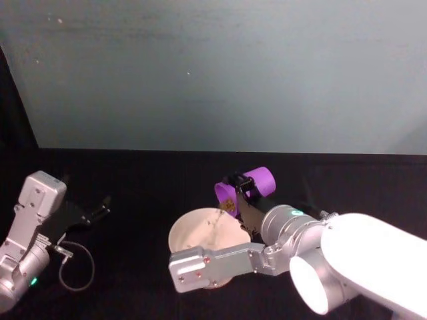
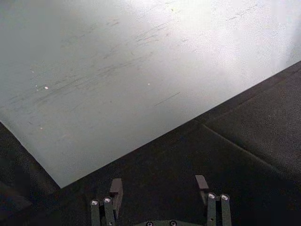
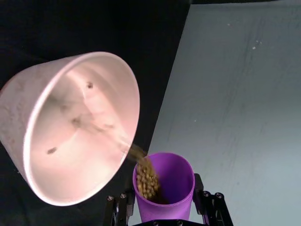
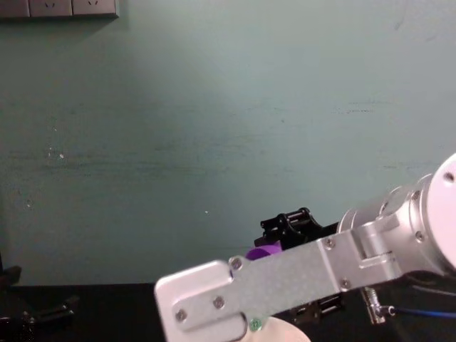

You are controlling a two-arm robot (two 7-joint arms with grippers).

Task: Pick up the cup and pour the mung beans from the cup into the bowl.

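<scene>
Mid-pour: right gripper (image 3: 163, 209), clamped on the tipped cup (image 3: 175, 181), spills mung beans (image 3: 146, 181) into the bowl (image 3: 108, 80), needing more tilt; left gripper (image 2: 158, 184) parked open, desk's left.

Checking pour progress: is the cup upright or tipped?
Tipped: right gripper holds cup sideways over bowl, beans spilling out; left gripper parked aside.

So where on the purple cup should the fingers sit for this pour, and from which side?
Across the smooth side wall below the rim, one finger each side, coming from the side away from the bowl. The cup has no handle, and its mouth must stay clear: the right gripper holds it so, tipped, beans spilling into the bowl. The left gripper is parked, open.
</scene>
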